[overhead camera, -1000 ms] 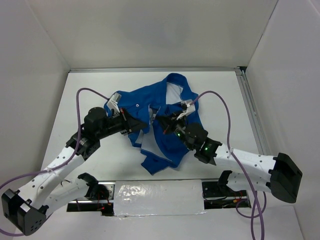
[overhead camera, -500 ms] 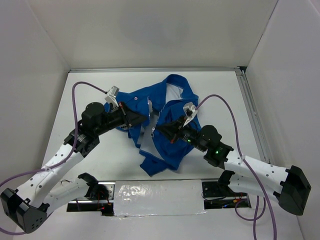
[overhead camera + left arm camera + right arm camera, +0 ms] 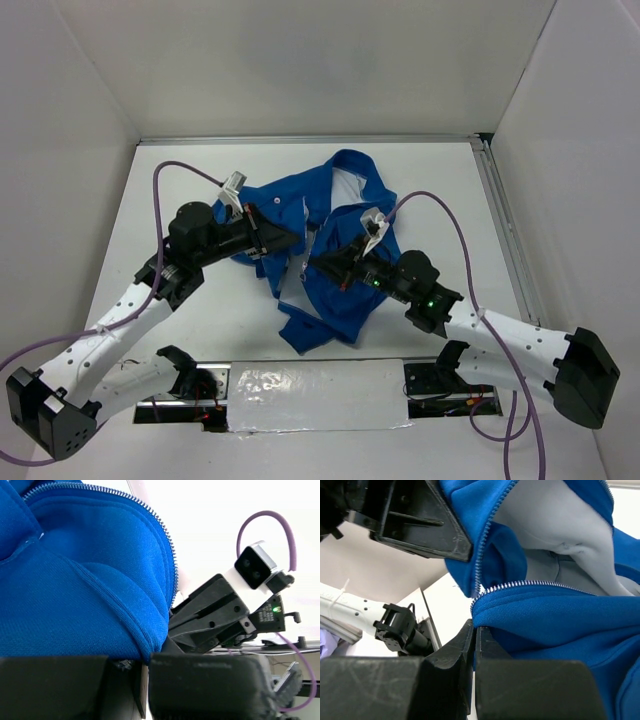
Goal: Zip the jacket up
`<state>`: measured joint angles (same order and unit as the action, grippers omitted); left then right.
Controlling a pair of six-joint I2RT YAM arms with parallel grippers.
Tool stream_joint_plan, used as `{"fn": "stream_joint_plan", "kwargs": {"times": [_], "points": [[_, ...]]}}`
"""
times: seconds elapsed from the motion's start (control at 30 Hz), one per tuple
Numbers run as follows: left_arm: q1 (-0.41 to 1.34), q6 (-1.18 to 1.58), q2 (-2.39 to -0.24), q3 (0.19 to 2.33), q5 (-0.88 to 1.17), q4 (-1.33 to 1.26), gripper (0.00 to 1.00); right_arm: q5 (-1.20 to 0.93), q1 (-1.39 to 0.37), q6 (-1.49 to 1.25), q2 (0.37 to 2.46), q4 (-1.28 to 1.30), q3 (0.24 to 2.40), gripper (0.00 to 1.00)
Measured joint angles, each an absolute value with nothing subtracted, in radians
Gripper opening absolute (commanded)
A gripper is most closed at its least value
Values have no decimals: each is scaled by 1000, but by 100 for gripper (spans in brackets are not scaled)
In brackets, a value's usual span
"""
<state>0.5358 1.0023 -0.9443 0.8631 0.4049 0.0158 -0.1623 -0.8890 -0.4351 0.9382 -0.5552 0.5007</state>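
Note:
The royal-blue jacket (image 3: 335, 255) lies crumpled in the middle of the table, its white lining showing near the collar. My left gripper (image 3: 288, 240) is shut on the jacket's left front edge, with blue fabric (image 3: 75, 595) and its pale zipper teeth (image 3: 167, 545) bulging above the jaws. My right gripper (image 3: 322, 263) is shut on the other front edge, just below the corner of the zipper teeth (image 3: 485, 592); blue fabric (image 3: 560, 620) fills that view. The two grippers sit close together, facing each other. The zipper slider is not visible.
White table (image 3: 180, 170) with white walls on three sides. A metal rail (image 3: 505, 230) runs along the right edge. A foil-covered strip (image 3: 315, 395) lies at the near edge between the arm bases. Purple cables (image 3: 440, 215) loop above both arms.
Both grippers have stayed close together over the jacket's front. The left gripper moved slightly up; the right gripper shifted toward the near edge, lifting and bunching the fabric between them.

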Motion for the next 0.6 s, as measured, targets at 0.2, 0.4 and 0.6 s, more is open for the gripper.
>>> {"fn": "stream_joint_plan", "kwargs": {"times": [0.2, 0.4, 0.6], "points": [[536, 1066, -945, 861, 406, 21, 0, -142, -887, -439, 957, -571, 497, 0], [536, 1129, -919, 841, 380, 33, 0, -135, -887, -450, 965, -604, 497, 0], [536, 1161, -895, 826, 339, 42, 0, -136, -887, -453, 968, -630, 497, 0]]}}
